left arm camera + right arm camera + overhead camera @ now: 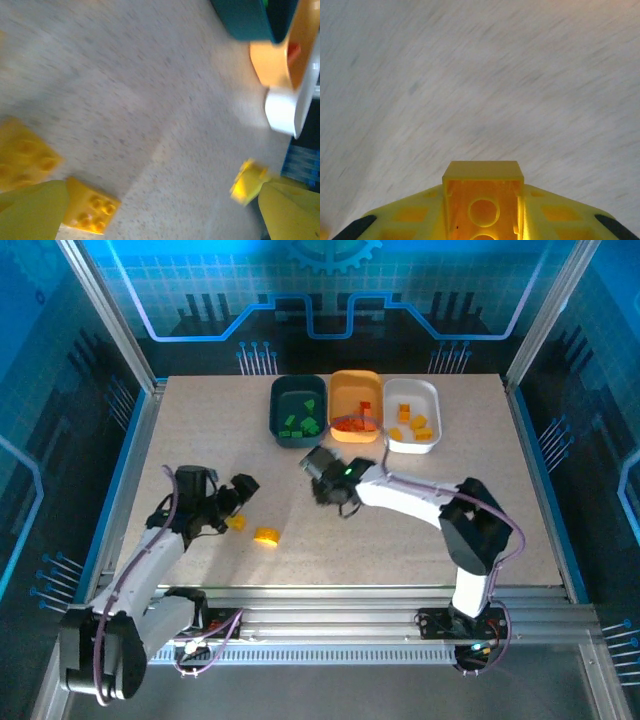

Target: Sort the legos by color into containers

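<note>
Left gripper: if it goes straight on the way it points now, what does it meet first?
Probably the yellow brick just ahead of the open left gripper, or the bare table; depth is unclear.

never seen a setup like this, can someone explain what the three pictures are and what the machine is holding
These are two robot arms bolted to a table, sorting toy bricks by colour. The overhead picture looks down from behind them; the other two come from cameras on each wrist.

At the far edge stand three bins: a teal bin with green bricks, an orange bin with red ones, and a white bin with yellow ones.

The right hand grips a yellow brick between its fingers, best seen from its wrist camera. The left hand is open, holding nothing, with loose yellow bricks lying on the table near it.
</note>
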